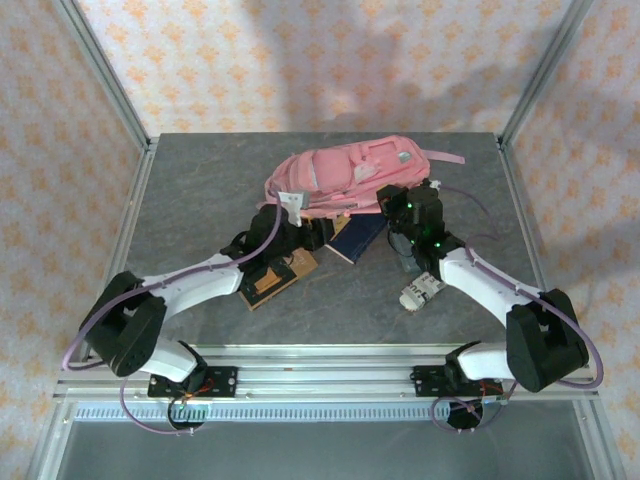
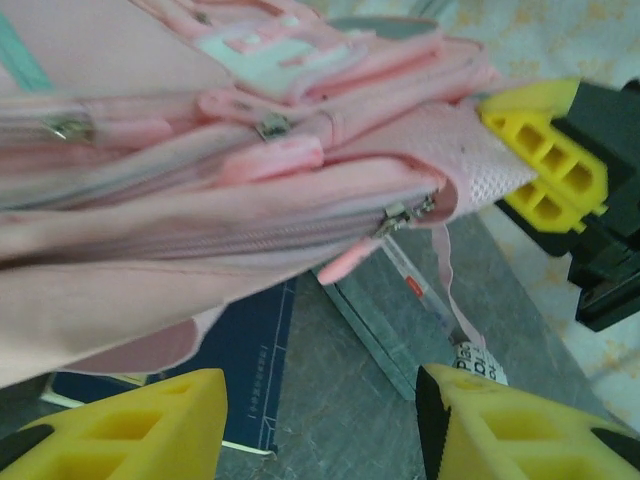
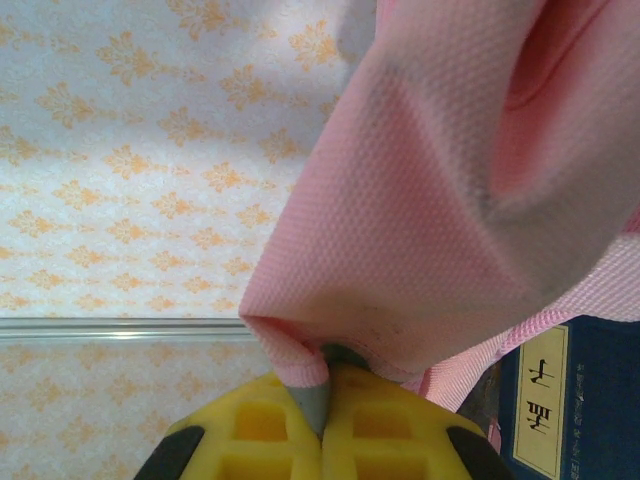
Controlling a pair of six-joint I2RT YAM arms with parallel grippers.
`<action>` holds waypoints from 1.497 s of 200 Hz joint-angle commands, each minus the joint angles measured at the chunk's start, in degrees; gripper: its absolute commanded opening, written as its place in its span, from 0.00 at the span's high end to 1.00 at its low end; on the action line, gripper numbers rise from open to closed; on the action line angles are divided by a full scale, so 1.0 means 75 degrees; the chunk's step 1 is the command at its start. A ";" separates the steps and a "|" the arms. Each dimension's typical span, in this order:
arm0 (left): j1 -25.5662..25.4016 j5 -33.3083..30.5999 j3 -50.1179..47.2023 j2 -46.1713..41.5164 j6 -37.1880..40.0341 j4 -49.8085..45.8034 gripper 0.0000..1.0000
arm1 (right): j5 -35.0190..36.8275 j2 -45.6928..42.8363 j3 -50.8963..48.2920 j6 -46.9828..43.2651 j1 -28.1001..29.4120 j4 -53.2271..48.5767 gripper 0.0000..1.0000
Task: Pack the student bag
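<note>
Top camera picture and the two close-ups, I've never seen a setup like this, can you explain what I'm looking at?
Two robot arms are bolted at a table's near edge. The wide picture looks down from above and behind them; each close-up comes from a camera on one arm's wrist, so its yellow fingers show. On the table lie a pink student bag, a dark blue book, a flat brown item and a white printed packet. The right gripper pinches a fold of the bag's fabric. The left gripper is open, holding nothing, facing the bag's zips.
</note>
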 commanded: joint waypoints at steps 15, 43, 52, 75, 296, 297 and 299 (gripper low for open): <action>-0.0262 -0.0233 0.0624 0.0865 -0.0030 0.0773 0.43 | -0.0046 -0.0358 0.0126 0.0088 0.0074 0.0720 1.00; -0.0267 -0.0210 0.1061 0.1411 -0.0067 0.0846 0.42 | -0.0164 -0.0337 0.0177 0.0083 0.0074 0.0774 1.00; -0.0273 -0.0235 0.1190 0.1547 -0.0056 0.0870 0.41 | -0.0201 -0.0324 0.0192 0.0093 0.0080 0.0780 1.00; -0.0273 -0.0404 0.1604 0.1828 0.0101 0.0719 0.40 | -0.0273 -0.0316 0.0188 0.0112 0.0074 0.0855 1.00; 0.0816 -0.1171 -0.0378 -0.0188 0.0520 -0.1027 1.00 | 0.0090 -0.0225 -0.0167 -0.0413 -0.0298 0.0444 1.00; 0.0816 -0.1178 -0.0391 -0.0206 0.0525 -0.1039 1.00 | 0.0081 -0.0215 -0.0164 -0.0419 -0.0305 0.0451 1.00; 0.0817 -0.1183 -0.0415 -0.0234 0.0544 -0.1054 1.00 | 0.0075 -0.0191 -0.0162 -0.0439 -0.0311 0.0462 1.00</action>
